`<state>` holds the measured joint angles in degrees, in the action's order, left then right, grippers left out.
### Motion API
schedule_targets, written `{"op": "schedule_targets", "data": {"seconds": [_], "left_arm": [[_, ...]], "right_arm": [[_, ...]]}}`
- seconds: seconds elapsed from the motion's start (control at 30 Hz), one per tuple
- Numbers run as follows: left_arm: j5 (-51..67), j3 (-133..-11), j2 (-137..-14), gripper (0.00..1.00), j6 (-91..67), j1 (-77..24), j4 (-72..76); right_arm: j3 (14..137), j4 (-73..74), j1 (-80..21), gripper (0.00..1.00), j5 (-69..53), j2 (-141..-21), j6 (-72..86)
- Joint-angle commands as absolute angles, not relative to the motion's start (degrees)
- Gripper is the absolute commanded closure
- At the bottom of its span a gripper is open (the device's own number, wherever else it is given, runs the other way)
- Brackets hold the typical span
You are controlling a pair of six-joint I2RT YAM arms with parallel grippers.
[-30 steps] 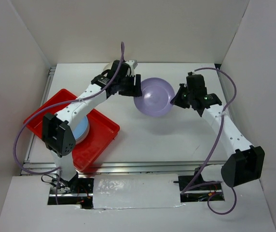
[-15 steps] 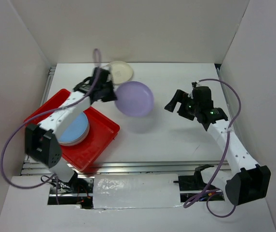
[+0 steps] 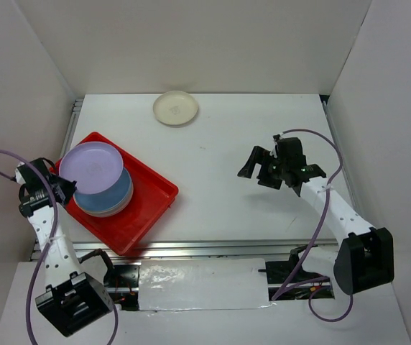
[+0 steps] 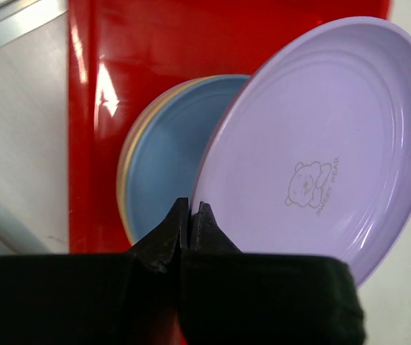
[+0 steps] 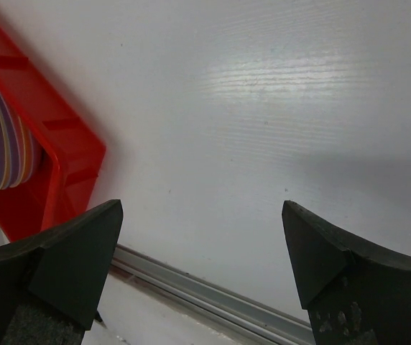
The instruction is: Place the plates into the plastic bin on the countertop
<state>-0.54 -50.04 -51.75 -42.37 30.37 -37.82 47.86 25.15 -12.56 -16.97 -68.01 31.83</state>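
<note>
One purple plate [image 3: 90, 162] held over the stack [image 3: 112, 201] in the one red bin [image 3: 148, 205].
The left gripper [image 4: 191, 210] pinches its rim, jaws closed on it, tilted above a blue plate [image 4: 162, 165] topping the stack, whose count I cannot tell. One cream plate [image 3: 176, 108] lies at the far side of the countertop [image 3: 220, 201]. The right gripper [image 5: 202, 208] hangs wide open and empty.
</note>
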Motion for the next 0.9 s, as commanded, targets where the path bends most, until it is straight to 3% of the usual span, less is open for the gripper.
{"op": "schedule_targets", "data": {"seconds": [0.0,0.1,0.17,0.23,0.27,0.3,0.47,0.57,0.7,0.73,0.77,0.8,0.87], "left_arm": [[2.63,-49.48,-51.42,1.0,-39.82,33.48,-38.93],[4.21,-50.01,-51.07,0.99,-38.85,35.06,-39.9],[5.62,-50.62,-50.01,0.88,-37.88,35.16,-40.52],[6.76,-51.24,-48.52,0.44,-37.62,34.98,-42.35],[6.85,-51.41,-47.73,0.13,-37.53,34.89,-42.97],[6.77,-52.03,-45.98,0.01,-37.36,34.72,-43.59],[2.21,-54.05,-39.83,0.01,-36.03,32.09,-47.54],[5.16,-53.88,-37.18,0.01,-36.56,28.14,-40.83],[15.74,-59.11,-54.15,0.01,-38.41,15.27,-29.82],[12.95,-61.5,-58.06,0.01,-38.93,10.59,-28.84],[1.26,-64.92,-62.27,0.01,-38.76,5.59,-28.92],[-3.99,-72.52,-71.02,0.01,-37.98,-4.99,-29.53],[-8.34,-81.16,-81.16,0.01,-37.09,-9.65,-30.67]], "right_arm": [[49.39,22.5,-13.8,0.0,-16.35,-68.2,30.94],[49.83,22.5,-13.97,0.0,-16.26,-68.11,31.03],[50.27,22.5,-14.06,0.0,-16.0,-68.29,31.2],[50.71,22.41,-14.32,0.0,-15.82,-68.64,31.38],[50.89,22.41,-14.33,0.0,-15.82,-68.82,31.38],[50.98,22.33,-14.33,0.0,-15.82,-69.25,31.38],[51.77,23.12,-12.93,0.0,-14.85,-69.61,30.24],[49.93,20.31,-10.81,0.0,-16.87,-68.47,31.02],[48.69,17.5,-10.64,0.0,-18.19,-67.41,32.25],[48.52,17.32,-10.72,0.0,-18.54,-67.33,32.08],[48.25,17.4,-10.72,0.0,-18.81,-66.98,31.99],[48.08,17.49,-10.72,0.0,-19.5,-66.54,31.38],[47.03,17.93,-10.55,0.0,-19.51,-65.66,30.85]]}}
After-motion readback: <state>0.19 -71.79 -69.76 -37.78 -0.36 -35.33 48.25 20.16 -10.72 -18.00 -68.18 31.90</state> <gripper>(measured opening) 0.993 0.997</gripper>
